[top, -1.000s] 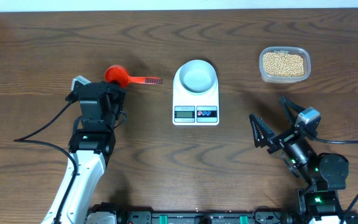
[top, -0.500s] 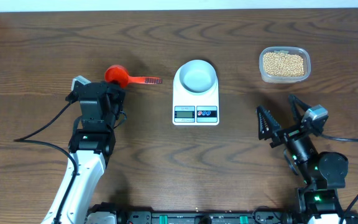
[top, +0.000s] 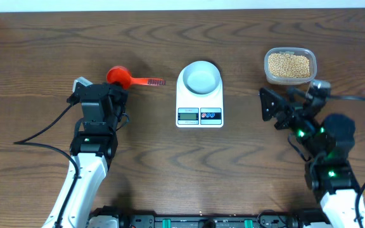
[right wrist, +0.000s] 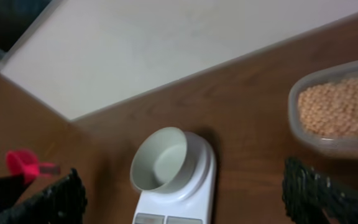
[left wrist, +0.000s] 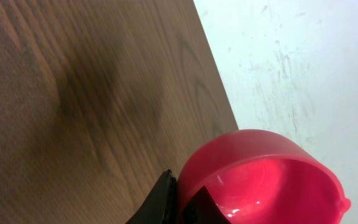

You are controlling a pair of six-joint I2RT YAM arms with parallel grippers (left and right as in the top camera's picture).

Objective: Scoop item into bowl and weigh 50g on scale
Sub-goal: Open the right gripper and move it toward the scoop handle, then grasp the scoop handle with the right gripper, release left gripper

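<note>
The beans [top: 289,64] fill a clear tub [top: 289,80] at the back right; they also show in the right wrist view [right wrist: 337,112]. The pale bowl [top: 199,77] stands empty on the white scale [top: 199,115], as the right wrist view shows for both the bowl [right wrist: 160,160] and the scale [right wrist: 194,196]. A red scoop [top: 116,77] lies left of the scale, handle pointing right. My left gripper [top: 115,90] is shut on the scoop's cup rim [left wrist: 260,180], fingers together [left wrist: 182,204]. My right gripper [top: 281,103] is open and empty, just before the tub [right wrist: 182,199].
The wooden table [top: 43,50] ends at a white wall behind [right wrist: 166,37]. A black cable [top: 43,136] runs left from my left arm. The scoop also shows small at the left of the right wrist view [right wrist: 22,163].
My right arm has moved forward toward the tub and the scale, its gripper still open. My left arm and the scoop have not moved.
</note>
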